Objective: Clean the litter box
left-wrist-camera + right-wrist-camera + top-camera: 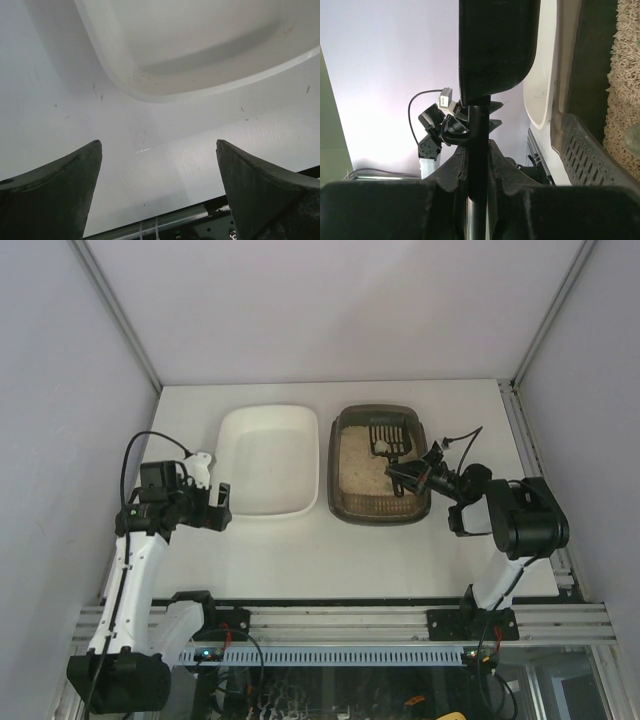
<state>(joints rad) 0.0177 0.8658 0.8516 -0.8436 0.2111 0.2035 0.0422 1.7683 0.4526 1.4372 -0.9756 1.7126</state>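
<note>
The litter box [342, 495], a dark translucent tray with beige litter [362, 470], sits right of centre on the table. A black slotted scoop [385, 437] hangs over its far part, with a small pale lump on it. My right gripper [413, 477] is over the box's right side, shut on the scoop's handle. In the right wrist view the gripper [477, 145] clamps the thin black handle [478, 125], with the scoop head [497, 45] above, and the box's rim [575, 145] and litter [622, 75] at right. My left gripper [216, 508] [159, 145] is open and empty over the bare table.
A white plastic tray [268, 415] stands left of the litter box; its near corner [150, 95] lies just beyond my left fingers. A grey-green lump [634, 140] lies in the litter. The metal rail [400, 625] runs along the table's near edge. Grey walls close in the sides.
</note>
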